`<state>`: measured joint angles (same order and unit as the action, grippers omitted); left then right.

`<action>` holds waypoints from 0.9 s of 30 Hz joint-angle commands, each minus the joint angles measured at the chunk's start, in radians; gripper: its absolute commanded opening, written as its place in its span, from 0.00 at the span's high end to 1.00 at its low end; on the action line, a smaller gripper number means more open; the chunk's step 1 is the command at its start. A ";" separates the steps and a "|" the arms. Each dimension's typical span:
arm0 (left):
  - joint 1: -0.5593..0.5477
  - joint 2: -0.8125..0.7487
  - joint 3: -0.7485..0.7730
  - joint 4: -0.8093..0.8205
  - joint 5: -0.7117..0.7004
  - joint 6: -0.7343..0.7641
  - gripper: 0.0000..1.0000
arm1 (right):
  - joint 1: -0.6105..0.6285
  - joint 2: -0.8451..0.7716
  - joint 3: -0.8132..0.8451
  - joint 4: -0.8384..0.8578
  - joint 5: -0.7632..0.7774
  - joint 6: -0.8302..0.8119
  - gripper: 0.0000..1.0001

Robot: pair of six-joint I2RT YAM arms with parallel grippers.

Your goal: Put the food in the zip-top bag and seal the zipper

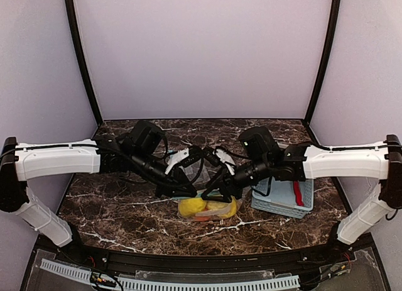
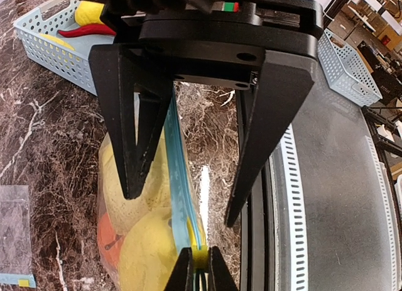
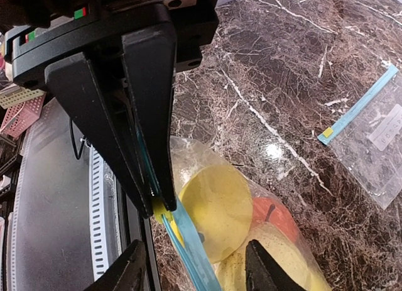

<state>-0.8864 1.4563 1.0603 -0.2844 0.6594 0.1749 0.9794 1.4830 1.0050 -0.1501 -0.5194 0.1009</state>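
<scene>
Jaws first: the left gripper has them pinched shut on the blue zipper strip [image 3: 188, 253] of the zip-top bag [image 3: 188, 156], right at a small yellow tab. On the right gripper they stand wide, with 1 finger [image 2: 135, 146] on each side of that same strip. The strip touches neither finger.

The bag lies on the marble table [image 1: 125, 222], between the 2 arms, with its zipper edge raised toward the grippers.

Inside the bag we note several yellow pieces [image 3: 217, 206] and 1 orange [image 3: 276, 217], pressed against the clear film.

Right of the bag in the top view sits a blue basket [image 1: 276, 206]. 1 red chili [image 1: 298, 193] and 1 yellow piece [image 2: 91, 11] lie in it.

Beyond the bag, on the side away from the arm bases, a spare bag [image 3: 377, 140] lies flat on the marble.
</scene>
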 commanded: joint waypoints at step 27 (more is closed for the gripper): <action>0.044 -0.025 -0.042 0.105 0.109 -0.078 0.70 | 0.030 0.015 0.033 0.039 -0.033 -0.029 1.00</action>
<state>-0.8448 1.4544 1.0267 -0.1837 0.7452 0.0933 1.0019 1.5230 1.0470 -0.1574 -0.5373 0.0757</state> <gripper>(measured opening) 0.249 0.007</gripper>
